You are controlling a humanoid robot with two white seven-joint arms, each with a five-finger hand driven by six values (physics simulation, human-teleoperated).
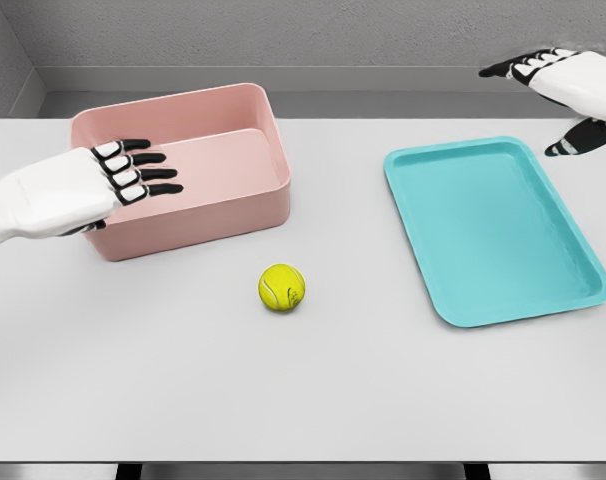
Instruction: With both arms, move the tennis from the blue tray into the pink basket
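Head view: the tennis ball lies on the white table, between the pink basket at far left and the blue tray at right, touching neither. The left hand hovers over the basket's left side, fingers straight and spread, holding nothing; the ball sits nearer and to its right. The right hand hangs beyond the tray's far right corner, fingers spread, well apart from the ball.

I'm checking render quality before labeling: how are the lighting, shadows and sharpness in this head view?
Head view: lighting is soft and even, with no harsh glare; the tennis ball casts only a faint shadow on the table; the pink basket and blue tray have crisp edges; the left hand looks sharp, while the right hand is slightly blurred.
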